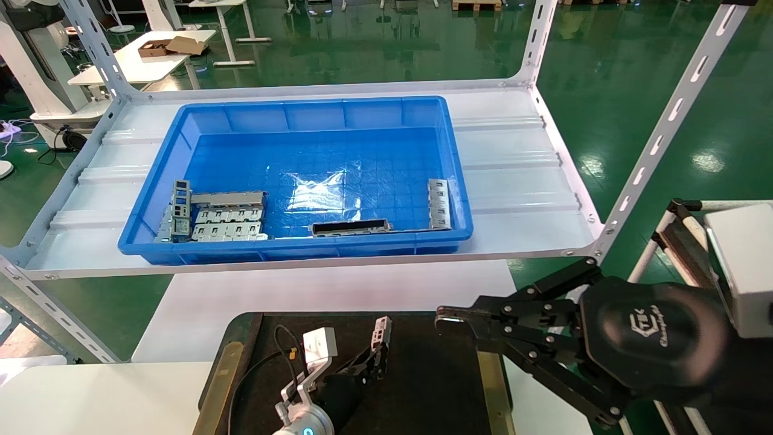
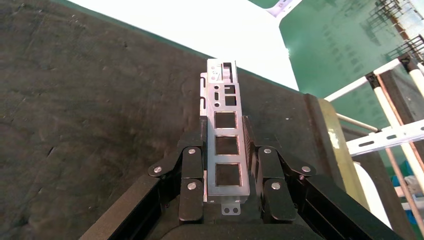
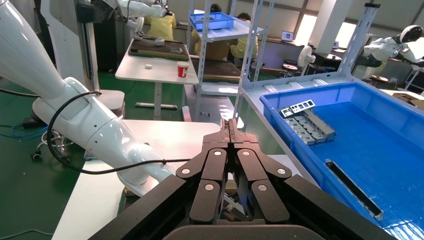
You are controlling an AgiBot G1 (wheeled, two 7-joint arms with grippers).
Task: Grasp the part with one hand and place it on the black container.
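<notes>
"CTEK"-marked right gripper [image 1: 450,319] idles; left gripper [image 1: 375,353] grips part [image 1: 380,331].

A deep blue bin [image 1: 302,127] sits on the white shelf [image 1: 519,181]. Inside it, at about eight o'clock, grey multi-tab plates [image 1: 228,223] lie stacked together; a long dark-faced bar [image 1: 350,227] rests along its near wall, and another grey plate [image 1: 439,203] lies at four o'clock

Head looks down; wrist cameras along hands.
</notes>
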